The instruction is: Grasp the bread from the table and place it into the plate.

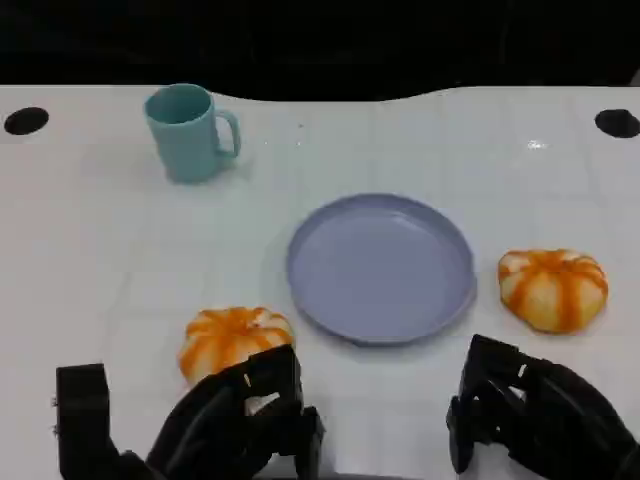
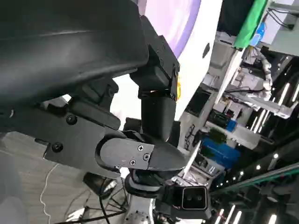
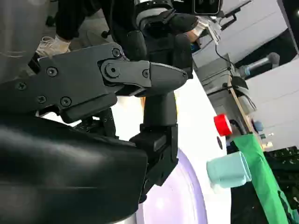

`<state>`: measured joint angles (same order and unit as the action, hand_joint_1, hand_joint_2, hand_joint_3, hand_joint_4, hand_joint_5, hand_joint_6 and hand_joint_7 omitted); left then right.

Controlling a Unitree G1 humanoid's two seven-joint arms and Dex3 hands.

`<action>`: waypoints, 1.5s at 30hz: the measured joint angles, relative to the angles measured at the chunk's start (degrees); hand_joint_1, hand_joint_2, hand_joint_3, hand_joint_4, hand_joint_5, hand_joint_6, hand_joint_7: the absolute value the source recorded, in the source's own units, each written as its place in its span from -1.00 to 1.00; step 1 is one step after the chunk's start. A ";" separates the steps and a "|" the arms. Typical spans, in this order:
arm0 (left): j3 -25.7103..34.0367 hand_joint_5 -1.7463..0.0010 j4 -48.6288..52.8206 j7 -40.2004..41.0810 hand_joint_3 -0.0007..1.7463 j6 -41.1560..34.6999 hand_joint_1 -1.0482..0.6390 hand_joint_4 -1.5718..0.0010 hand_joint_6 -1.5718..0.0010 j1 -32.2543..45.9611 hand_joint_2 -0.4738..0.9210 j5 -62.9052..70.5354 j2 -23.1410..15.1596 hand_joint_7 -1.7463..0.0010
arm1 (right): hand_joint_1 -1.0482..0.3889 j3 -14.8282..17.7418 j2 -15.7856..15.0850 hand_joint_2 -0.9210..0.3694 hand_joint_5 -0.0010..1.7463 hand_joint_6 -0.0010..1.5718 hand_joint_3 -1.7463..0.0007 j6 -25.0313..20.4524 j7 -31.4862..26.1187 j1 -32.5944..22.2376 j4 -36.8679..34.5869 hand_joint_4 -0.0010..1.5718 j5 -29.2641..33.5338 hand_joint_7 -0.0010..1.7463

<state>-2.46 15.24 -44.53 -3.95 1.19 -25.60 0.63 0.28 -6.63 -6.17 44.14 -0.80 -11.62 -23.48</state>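
Note:
Two round orange-and-white striped bread rolls lie on the white table. One bread (image 1: 232, 336) is at the near left and the other bread (image 1: 553, 288) is right of the empty lilac plate (image 1: 380, 265). My left hand (image 1: 235, 420) is low at the front with its fingers closed. Its fingertips reach the near edge of the left bread and hide part of it, without gripping it. My right hand (image 1: 530, 415) hovers at the front right, below the plate's right rim and apart from the right bread, holding nothing. The left wrist view shows the left hand (image 2: 93, 70) and the plate (image 2: 175, 18).
A teal mug (image 1: 190, 130) stands at the back left, well away from the plate. Two dark round holes sit at the table's far corners (image 1: 25, 120). The right wrist view shows the right hand (image 3: 93, 116), the mug (image 3: 229, 170), the plate (image 3: 180, 200) and a red knob (image 3: 223, 125).

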 measured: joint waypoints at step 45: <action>1.16 -0.12 -6.08 4.49 -0.62 20.27 -0.72 0.50 0.38 0.52 1.00 9.75 -0.99 0.76 | -0.30 -0.15 0.09 -1.00 1.00 -0.49 0.52 -2.17 -0.40 -1.31 2.03 -0.22 -0.66 1.00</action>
<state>-1.29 9.16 -40.04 16.31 1.71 -15.85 -0.36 0.13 -6.54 -8.34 43.73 -2.11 -9.59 -24.14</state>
